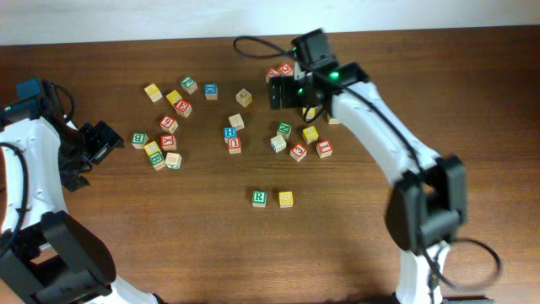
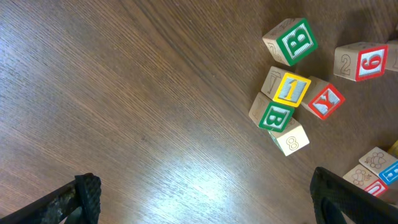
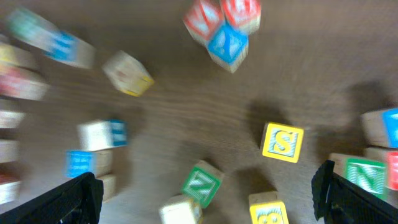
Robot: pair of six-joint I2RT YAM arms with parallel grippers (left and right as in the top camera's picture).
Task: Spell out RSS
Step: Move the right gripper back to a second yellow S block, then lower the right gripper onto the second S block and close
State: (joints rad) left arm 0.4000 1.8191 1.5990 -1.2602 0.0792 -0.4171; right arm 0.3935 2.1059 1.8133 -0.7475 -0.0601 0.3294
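The green R cube [image 1: 259, 198] sits on the counter [image 1: 169, 245] with a yellow cube [image 1: 286, 198] just beside it on its right, both well apart from the other cubes [image 1: 168, 124] scattered farther back. A yellow S cube [image 3: 283, 142] lies ahead of the right fingers [image 3: 348, 199], which stand wide apart, holding nothing. The left fingers [image 2: 78, 202] are also wide apart, over bare wood.

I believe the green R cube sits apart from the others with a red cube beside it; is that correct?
Not quite: the overhead view shows a yellow cube, not a red one, beside the green R cube; the pair does sit apart.
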